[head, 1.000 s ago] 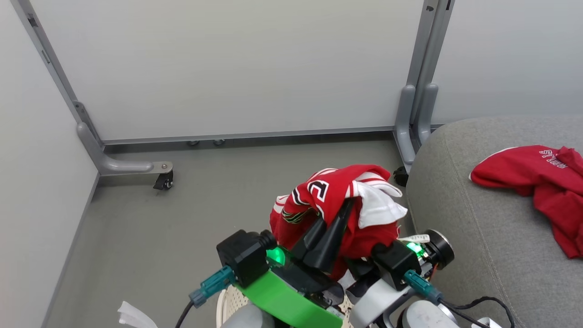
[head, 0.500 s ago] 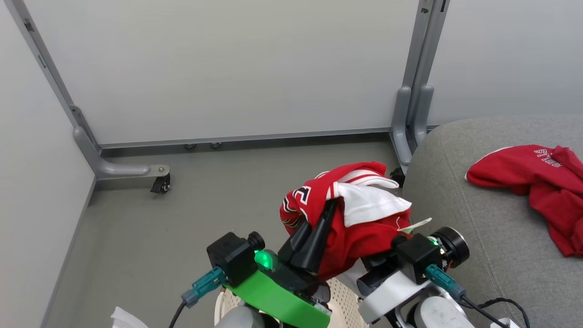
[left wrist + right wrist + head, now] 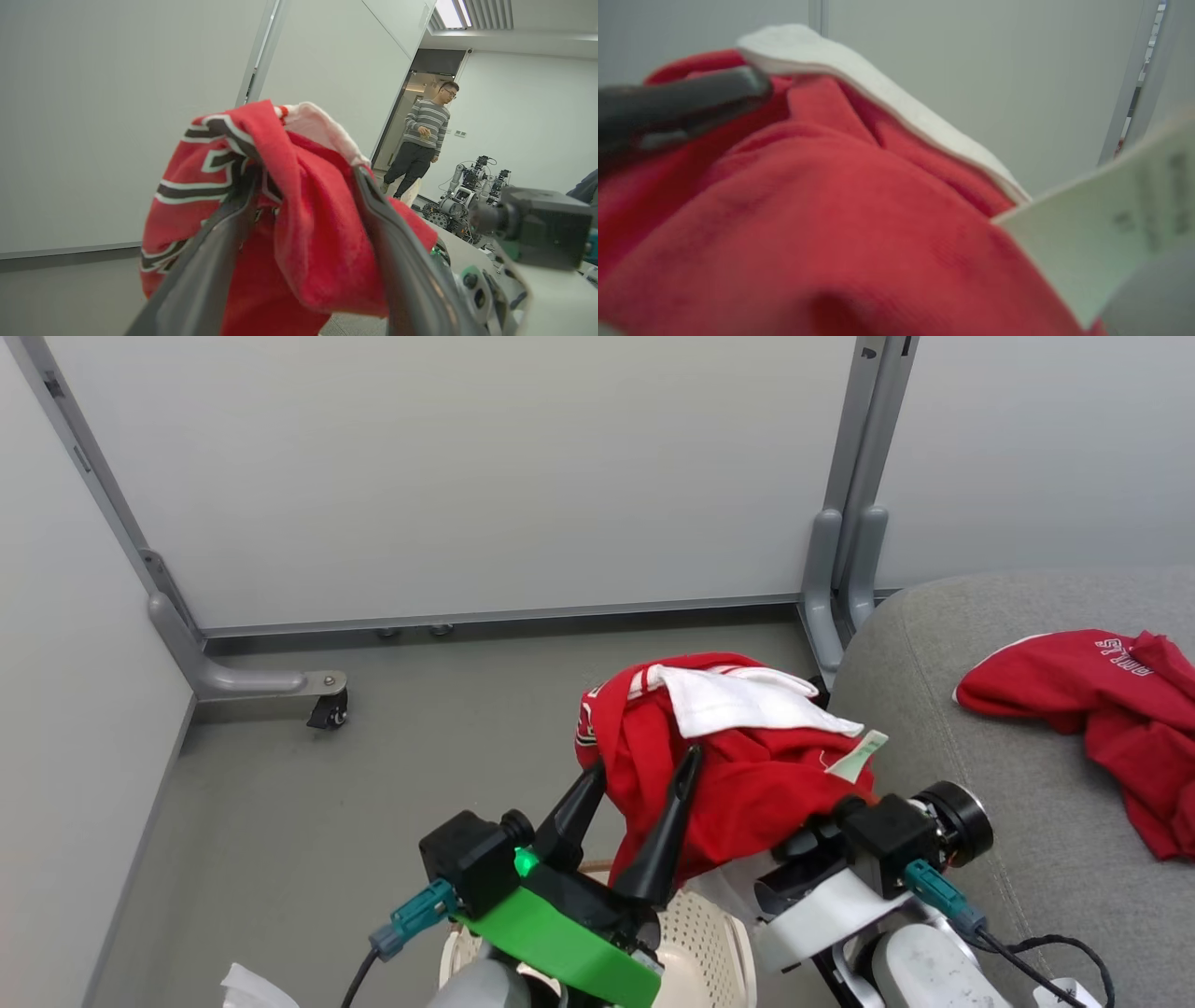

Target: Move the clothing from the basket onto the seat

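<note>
A red garment with white trim and stripes (image 3: 738, 775) hangs bunched above the cream perforated basket (image 3: 700, 933). My left gripper (image 3: 647, 761) is open, its two dark fingers spread on either side of a fold of the cloth (image 3: 303, 224). My right gripper's fingers are buried under the garment (image 3: 859, 224), shut on it and holding it up; a white tag (image 3: 857, 756) sticks out. A second red piece of clothing with white lettering (image 3: 1092, 709) lies on the grey seat (image 3: 980, 784) at the right.
Grey panel walls stand behind, with a caster foot (image 3: 327, 709) at the left and a post (image 3: 840, 579) by the seat's corner. A white scrap (image 3: 247, 985) shows at the lower left. In the left wrist view a person (image 3: 420, 140) stands by other robots (image 3: 462, 196).
My left gripper has opened and let go of the red garment. The garment, still in my right gripper, has shifted right toward the seat.
</note>
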Controlling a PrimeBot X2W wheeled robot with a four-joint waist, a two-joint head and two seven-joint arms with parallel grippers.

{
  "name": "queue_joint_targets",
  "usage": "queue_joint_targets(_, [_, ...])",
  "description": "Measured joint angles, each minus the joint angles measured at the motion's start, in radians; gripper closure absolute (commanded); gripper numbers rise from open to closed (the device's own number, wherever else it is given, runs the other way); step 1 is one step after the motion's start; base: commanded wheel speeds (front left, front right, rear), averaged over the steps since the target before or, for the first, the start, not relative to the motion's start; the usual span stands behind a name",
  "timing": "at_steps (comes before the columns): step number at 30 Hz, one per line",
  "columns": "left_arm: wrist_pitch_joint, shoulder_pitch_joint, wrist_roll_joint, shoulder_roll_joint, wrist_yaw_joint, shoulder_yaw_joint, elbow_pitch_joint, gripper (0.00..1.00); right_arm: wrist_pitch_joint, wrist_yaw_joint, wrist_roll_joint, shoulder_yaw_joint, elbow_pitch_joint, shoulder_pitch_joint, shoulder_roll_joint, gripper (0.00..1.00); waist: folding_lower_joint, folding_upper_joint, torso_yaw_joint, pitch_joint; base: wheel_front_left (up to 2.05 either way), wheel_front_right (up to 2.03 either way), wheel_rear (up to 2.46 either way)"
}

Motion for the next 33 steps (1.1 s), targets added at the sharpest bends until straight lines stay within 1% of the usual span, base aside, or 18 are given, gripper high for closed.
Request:
queue_joint_targets(2, [0.0,0.001,0.014,0.0,0.0,0.018,0.011,0.0,0.0,0.0,-0.014,-0.022,-0.006,0.0,0.0,1.0,0.0,0.0,0.004,0.001,0.0,0.0,0.0])
queue_joint_targets(3, [0.0,0.005,0.043,0.0,0.0,0.048,0.029,0.0,0.0,0.0,-0.023,-0.046,-0.012,0.0,0.0,1.0,0.0,0.0,0.008,0.003,0.0,0.0,0.0])
queue_joint_targets(6, [0.0,0.03,0.077,0.0,0.0,0.1,0.053,0.0,0.0,0.0,-0.051,-0.073,-0.026,0.0,0.0,1.0,0.0,0.0,0.016,0.005,0.0,0.0,0.0])
queue_joint_targets(11, [0.0,0.083,0.165,0.001,-0.009,0.206,0.091,0.0,0.0,0.0,-0.092,-0.123,-0.068,0.002,0.0,1.0,0.0,0.0,0.029,0.008,0.0,0.0,0.0])
queue_joint_targets(15, [0.0,0.132,0.257,0.027,-0.018,0.285,0.113,0.0,0.0,0.0,-0.114,-0.166,-0.105,0.007,0.0,1.0,0.0,0.0,0.043,0.009,0.0,0.0,0.0])
queue_joint_targets(17, [0.0,0.16,0.295,0.03,-0.019,0.325,0.122,0.0,0.0,0.0,-0.127,-0.185,-0.127,0.012,0.0,1.0,0.0,0.0,0.05,0.01,0.0,0.0,0.0])
queue_joint_targets(19, [0.0,0.18,0.309,0.03,-0.023,0.357,0.125,0.0,0.0,0.0,-0.133,-0.203,-0.147,0.021,0.0,1.0,0.0,0.0,0.057,0.011,0.0,0.0,0.0])
queue_joint_targets(21, [0.0,0.202,0.354,0.036,-0.027,0.382,0.13,0.0,0.0,0.0,-0.14,-0.221,-0.165,0.03,0.0,1.0,0.0,0.0,0.065,0.011,0.0,0.0,0.0])
queue_joint_targets(25, [0.0,0.239,0.41,0.037,-0.029,0.425,0.139,0.0,0.0,0.0,-0.151,-0.253,-0.191,0.052,0.0,1.0,0.0,0.0,0.079,0.012,0.0,0.0,0.0])
queue_joint_targets(27, [0.0,0.255,0.421,0.031,-0.031,0.448,0.151,0.0,0.0,0.0,-0.154,-0.269,-0.201,0.064,0.0,1.0,0.0,0.0,0.085,0.012,0.0,0.0,0.0])
queue_joint_targets(29, [0.0,0.273,0.401,0.024,-0.031,0.479,0.169,0.0,0.0,0.0,-0.154,-0.281,-0.206,0.074,0.0,1.0,0.0,0.0,0.09,0.011,0.0,0.0,0.0])
queue_joint_targets(33, [0.0,0.278,0.414,0.017,-0.032,0.489,0.18,0.0,0.0,0.0,-0.15,-0.296,-0.211,0.088,0.0,1.0,0.0,0.0,0.093,0.012,0.0,0.0,0.0])
